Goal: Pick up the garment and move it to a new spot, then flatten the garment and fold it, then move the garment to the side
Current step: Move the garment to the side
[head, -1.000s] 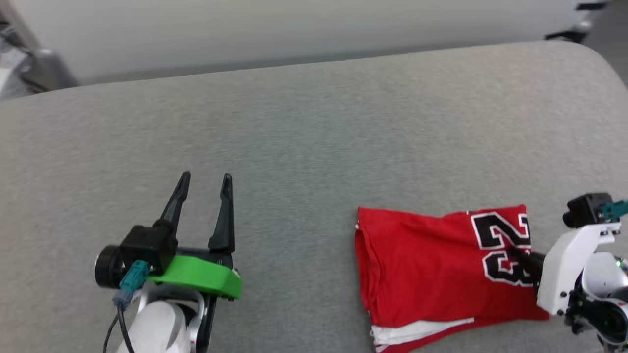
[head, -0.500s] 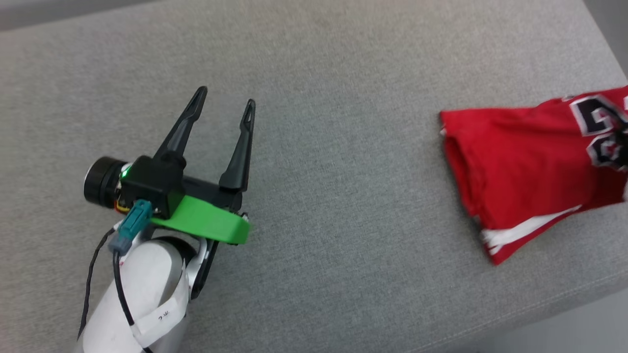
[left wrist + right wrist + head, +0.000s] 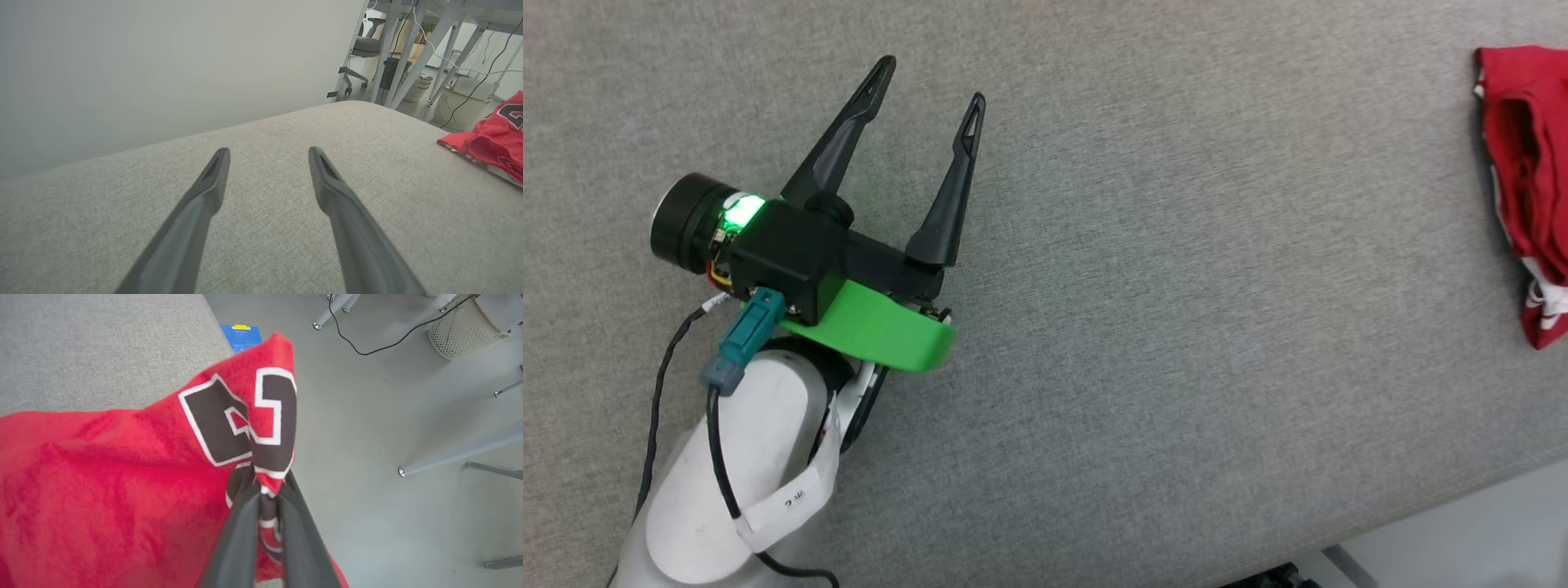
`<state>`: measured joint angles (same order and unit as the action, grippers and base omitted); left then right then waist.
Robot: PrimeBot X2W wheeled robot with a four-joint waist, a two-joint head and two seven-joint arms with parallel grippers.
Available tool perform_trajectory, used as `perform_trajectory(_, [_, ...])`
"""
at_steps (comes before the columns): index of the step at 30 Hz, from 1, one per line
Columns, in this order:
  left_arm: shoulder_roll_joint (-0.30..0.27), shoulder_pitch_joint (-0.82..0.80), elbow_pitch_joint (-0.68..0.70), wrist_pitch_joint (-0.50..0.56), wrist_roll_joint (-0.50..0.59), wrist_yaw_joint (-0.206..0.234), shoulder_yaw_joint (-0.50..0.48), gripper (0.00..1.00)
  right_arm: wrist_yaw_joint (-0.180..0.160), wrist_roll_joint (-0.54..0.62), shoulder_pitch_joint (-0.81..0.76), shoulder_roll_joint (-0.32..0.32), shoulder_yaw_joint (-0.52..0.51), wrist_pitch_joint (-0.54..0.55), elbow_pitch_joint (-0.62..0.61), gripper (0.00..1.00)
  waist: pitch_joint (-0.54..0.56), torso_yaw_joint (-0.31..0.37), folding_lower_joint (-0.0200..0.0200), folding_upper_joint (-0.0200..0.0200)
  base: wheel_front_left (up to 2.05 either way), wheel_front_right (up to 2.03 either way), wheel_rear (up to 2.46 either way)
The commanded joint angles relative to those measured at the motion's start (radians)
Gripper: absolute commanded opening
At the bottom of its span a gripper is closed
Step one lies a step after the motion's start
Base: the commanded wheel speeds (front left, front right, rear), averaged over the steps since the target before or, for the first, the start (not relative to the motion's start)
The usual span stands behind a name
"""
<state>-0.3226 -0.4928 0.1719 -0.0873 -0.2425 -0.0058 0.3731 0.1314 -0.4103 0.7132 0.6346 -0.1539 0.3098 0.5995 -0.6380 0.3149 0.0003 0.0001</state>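
Shifting the red "23" jersey [image 3: 102, 477] aside, we should drag low: our right gripper [image 3: 267, 486] is pinched on its numbered corner, the jersey at three o'clock on the grey cushion [image 3: 1176, 286], perhaps overhanging its edge. Our left gripper [image 3: 931, 80] hovers spread wide.

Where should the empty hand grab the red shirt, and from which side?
Probably the bunched red edge of the garment nearest the open left gripper, coming in low from the robot's left. That edge lies folded on the grey cushion facing it, while the right gripper pinches the numeral end.
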Motion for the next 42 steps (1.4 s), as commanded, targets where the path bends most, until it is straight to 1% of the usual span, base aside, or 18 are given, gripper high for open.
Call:
perform_trajectory(1, [-0.008,-0.024,0.003,0.001,0.008,-0.008,0.0,1.0,-0.001,0.018,0.019,-0.018,-0.005,-0.034,0.031,0.0,-0.045,-0.024,-0.0003,-0.0001,0.0,0.0,0.0])
perform_trajectory(3, [-0.009,-0.032,0.003,0.001,0.009,-0.01,0.003,1.0,-0.001,0.038,0.033,-0.033,-0.017,-0.093,0.072,0.0,-0.051,-0.029,-0.0003,-0.0001,0.0,0.0,0.0])
perform_trajectory(4, [-0.009,-0.035,0.002,0.001,0.01,-0.01,0.004,1.0,-0.001,0.051,0.037,-0.038,-0.022,-0.117,0.093,0.12,-0.053,-0.031,-0.0003,-0.0001,0.0,0.0,0.0])
perform_trajectory(6, [-0.008,-0.039,-0.001,-0.001,0.01,-0.009,0.007,1.0,-0.001,0.077,0.051,-0.047,-0.045,-0.172,0.137,1.0,-0.055,-0.035,-0.0003,-0.0001,0.0,0.0,0.0])
perform_trajectory(10, [-0.002,-0.039,-0.018,-0.008,0.007,-0.008,0.014,1.0,-0.001,0.152,0.076,-0.046,-0.121,-0.315,0.202,1.0,-0.041,-0.051,-0.0003,-0.0001,0.0,0.0,0.0])
perform_trajectory(11, [0.0,-0.036,-0.024,-0.012,0.004,-0.006,0.015,1.0,-0.001,0.182,0.081,-0.043,-0.146,-0.359,0.216,1.0,-0.032,-0.055,-0.0003,-0.0001,0.0,0.0,0.0])
perform_trajectory(12, [0.005,-0.026,-0.033,-0.019,0.0,-0.003,0.019,1.0,-0.001,0.224,0.089,-0.049,-0.183,-0.43,0.234,1.0,-0.011,-0.062,-0.0003,-0.0001,0.0,0.0,0.0])
perform_trajectory(14, [0.01,-0.011,-0.044,-0.027,-0.006,0.002,0.021,1.0,-0.001,0.262,0.089,-0.057,-0.207,-0.492,0.245,1.0,0.015,-0.068,-0.0003,-0.0001,0.0,0.0,0.0])
perform_trajectory(18, [0.023,0.027,-0.074,-0.049,-0.019,0.015,0.025,1.0,-0.001,0.273,0.076,-0.071,-0.213,-0.55,0.24,1.0,0.085,-0.087,-0.0003,-0.0001,0.0,0.0,0.0])
perform_trajectory(23, [0.043,0.077,-0.119,-0.09,-0.052,0.034,0.01,1.0,-0.001,0.242,0.006,-0.091,-0.177,-0.569,0.179,1.0,0.18,-0.117,-0.0003,-0.0001,0.0,0.0,0.0])
perform_trajectory(28, [0.054,0.138,-0.163,-0.121,-0.083,0.062,-0.018,1.0,-0.001,0.199,-0.117,-0.143,-0.131,-0.571,0.057,1.0,0.278,-0.149,-0.0003,-0.0001,0.0,0.0,0.0])
perform_trajectory(32, [0.059,0.196,-0.194,-0.138,-0.107,0.085,-0.044,1.0,-0.001,0.186,-0.23,-0.215,-0.104,-0.571,-0.042,1.0,0.344,-0.176,-0.0003,-0.0001,0.0,0.0,0.0])
perform_trajectory(37, [0.066,0.257,-0.223,-0.151,-0.13,0.109,-0.069,1.0,-0.001,0.195,-0.372,-0.32,-0.062,-0.569,-0.158,1.0,0.41,-0.224,-0.0003,-0.0001,0.0,0.0,0.0])
perform_trajectory(42, [0.071,0.3,-0.254,-0.159,-0.147,0.121,-0.087,1.0,-0.001,0.199,-0.489,-0.416,-0.012,-0.536,-0.278,1.0,0.467,-0.273,-0.0003,-0.0001,0.0,0.0,0.0])
